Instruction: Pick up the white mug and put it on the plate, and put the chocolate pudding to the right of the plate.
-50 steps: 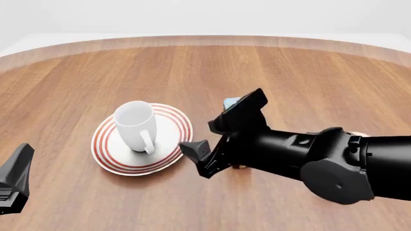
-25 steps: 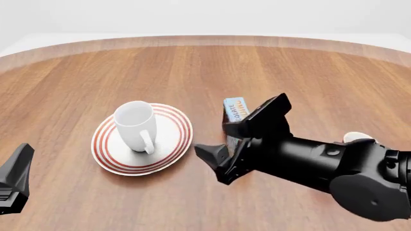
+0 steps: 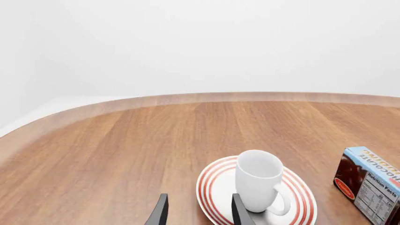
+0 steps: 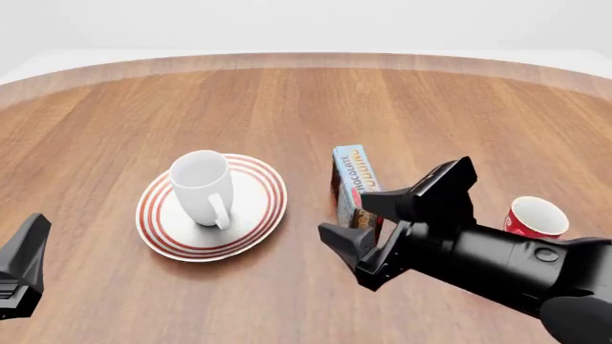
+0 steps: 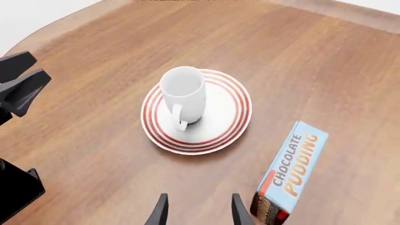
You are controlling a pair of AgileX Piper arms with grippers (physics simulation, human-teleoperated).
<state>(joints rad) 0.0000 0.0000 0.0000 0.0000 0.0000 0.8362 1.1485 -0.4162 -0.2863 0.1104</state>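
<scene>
The white mug stands upright on the red-ringed plate, its handle toward the near side. To the right of the plate, the chocolate pudding carton stands on a narrow side. My right gripper is open just in front of the carton, with nothing between its fingers. At the table's near left edge my left gripper is also open and empty. The left wrist view shows the mug, plate and carton ahead of the gripper. The right wrist view shows mug, plate, carton and gripper.
A red mug with a white inside stands to the right of the carton, close behind my right arm. The left gripper also shows in the right wrist view. The rounded far table edge runs across the back.
My right arm has drawn back to the right and toward the near edge, away from the carton. The carton is now more in view and the red mug has been uncovered. The left arm has not moved.
</scene>
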